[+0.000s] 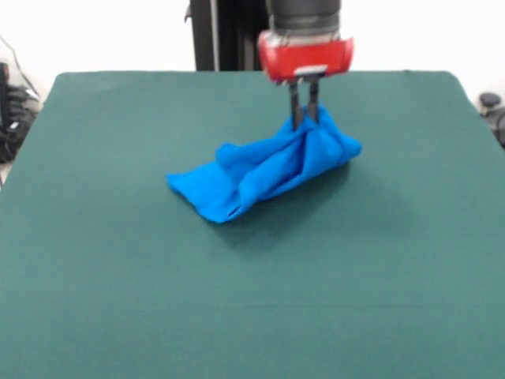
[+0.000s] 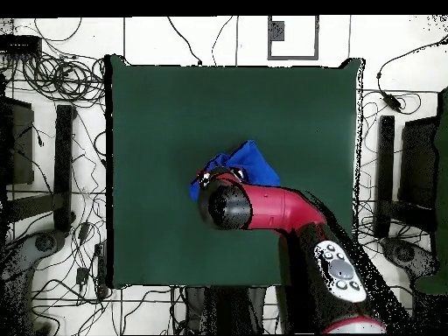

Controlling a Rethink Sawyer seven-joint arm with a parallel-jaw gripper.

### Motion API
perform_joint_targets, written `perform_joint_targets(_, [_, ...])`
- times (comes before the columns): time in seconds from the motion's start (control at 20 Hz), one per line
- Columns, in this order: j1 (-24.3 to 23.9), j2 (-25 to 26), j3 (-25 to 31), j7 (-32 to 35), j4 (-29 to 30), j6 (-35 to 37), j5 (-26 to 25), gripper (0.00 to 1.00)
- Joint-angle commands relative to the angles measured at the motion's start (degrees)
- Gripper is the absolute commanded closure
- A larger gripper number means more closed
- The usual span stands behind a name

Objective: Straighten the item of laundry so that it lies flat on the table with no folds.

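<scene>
A bright blue short-sleeved T-shirt of thin plain fabric (image 1: 264, 170) lies bunched and creased near the middle of a large rectangular table with a dark green felt-like top (image 1: 118, 268). In the front view the red and black arm's gripper (image 1: 304, 117) comes straight down onto the raised right-hand end of the cloth. Its two dark fingers (image 1: 295, 106) stand close together, pinched on a peak of blue fabric that is pulled up between them, while the rest of the shirt slopes away to the lower left and rests on the felt in folds. From overhead, the red arm (image 2: 276, 210) covers much of the garment; only a blue patch (image 2: 252, 163) shows beyond the wrist, well inside the table's edges. Cables (image 2: 61, 74) trail over the white floor around the table.
</scene>
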Motion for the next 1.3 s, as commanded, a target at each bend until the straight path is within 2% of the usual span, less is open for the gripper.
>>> perform_joint_targets(0.05, [7.73, -13.72, -2.32, 18.36, 8.58, 13.28, 10.05, 1.00])
perform_joint_targets(0.25, [11.13, -20.06, -5.79, 19.23, 8.82, 19.49, 13.13, 1.00])
perform_joint_targets(0.35, [12.70, -21.27, -7.51, 19.54, 7.98, 21.77, 13.87, 1.00])
perform_joint_targets(0.8, [15.12, -19.84, -9.21, 17.88, 8.76, 18.85, 17.41, 1.00])
perform_joint_targets(0.95, [17.39, -20.77, -10.92, 19.24, 6.59, 22.97, 17.48, 1.00])
perform_joint_targets(1.15, [20.04, -21.06, -13.02, 20.78, 0.61, 30.62, 16.39, 1.00])
perform_joint_targets(1.25, [20.17, -19.44, -13.18, 19.99, 0.21, 29.20, 16.58, 1.00])
perform_joint_targets(1.3, [19.78, -18.25, -12.99, 19.18, 1.40, 26.05, 16.89, 1.00])
